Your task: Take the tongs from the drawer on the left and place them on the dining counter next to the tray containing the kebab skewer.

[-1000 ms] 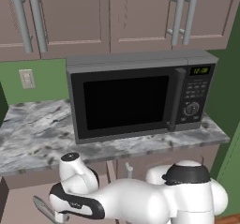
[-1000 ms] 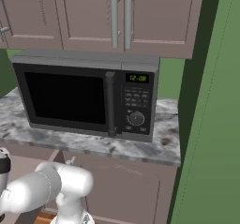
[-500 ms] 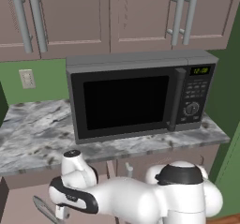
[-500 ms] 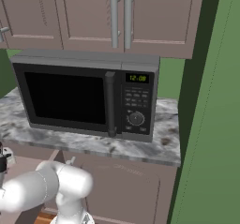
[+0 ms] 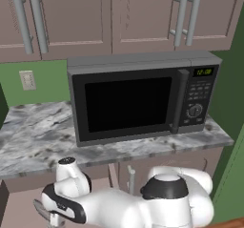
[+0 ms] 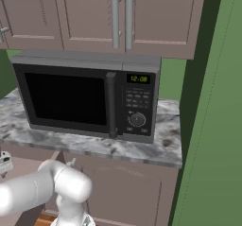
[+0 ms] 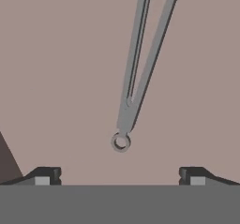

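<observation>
The tongs (image 7: 140, 68) lie flat on the mauve-brown floor of the open drawer (image 7: 56, 78), their two slim grey arms running toward the top of the hand view and their ringed joined end (image 7: 121, 142) nearest the hand. My gripper (image 7: 120, 175) hovers just short of that ring, open, one dark fingertip (image 7: 44, 175) to each side and nothing between them. In the left base view my arm bends down to the lower left, below the counter edge. The dining counter and the tray are out of view.
A dark microwave (image 5: 138, 98) stands on a marble counter (image 5: 33, 136) under wall cabinets (image 5: 71, 12) with vertical bar handles. Below it is a cabinet door (image 6: 127, 192). A green wall (image 6: 212, 126) closes off the right side. A dark drawer wall (image 7: 7, 164) shows at the hand view's lower left.
The arm's elbow has swung a little left and lower in the left base view. The jaws have stayed open.
</observation>
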Controlling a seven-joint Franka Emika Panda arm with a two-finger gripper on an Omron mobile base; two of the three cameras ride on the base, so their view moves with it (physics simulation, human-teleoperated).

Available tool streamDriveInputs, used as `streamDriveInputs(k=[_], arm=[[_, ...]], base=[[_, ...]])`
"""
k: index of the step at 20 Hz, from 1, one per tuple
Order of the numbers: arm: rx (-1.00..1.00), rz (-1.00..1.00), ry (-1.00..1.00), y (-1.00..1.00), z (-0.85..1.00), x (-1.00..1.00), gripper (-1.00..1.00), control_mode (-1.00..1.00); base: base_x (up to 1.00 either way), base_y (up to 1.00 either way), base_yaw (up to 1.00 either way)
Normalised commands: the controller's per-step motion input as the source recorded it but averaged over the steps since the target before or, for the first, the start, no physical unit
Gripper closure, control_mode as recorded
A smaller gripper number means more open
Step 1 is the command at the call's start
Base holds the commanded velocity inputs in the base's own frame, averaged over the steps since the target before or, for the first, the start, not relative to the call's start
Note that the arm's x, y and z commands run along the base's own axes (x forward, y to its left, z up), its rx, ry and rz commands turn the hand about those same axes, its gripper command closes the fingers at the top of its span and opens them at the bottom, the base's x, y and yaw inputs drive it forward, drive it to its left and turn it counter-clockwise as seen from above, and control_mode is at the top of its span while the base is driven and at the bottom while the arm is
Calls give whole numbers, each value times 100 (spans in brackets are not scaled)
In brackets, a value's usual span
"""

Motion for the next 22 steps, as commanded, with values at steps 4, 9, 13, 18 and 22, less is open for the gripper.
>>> streamDriveInputs(k=[4, 9, 13, 18, 22], arm=[[-3, 0, 2, 24, -21, 15, -100, -100], [-4, 0, 1, 20, -23, 21, -100, -100], [-6, 0, 1, 30, -32, 18, -100, -100], [-5, 0, 3, 30, -39, 10, -100, -100], [-1, 0, 1, 14, -37, 10, -100, -100]], base=[[0, 0, 0], [0, 0, 0], [0, 0, 0], [0, 0, 0], [0, 0, 0]])
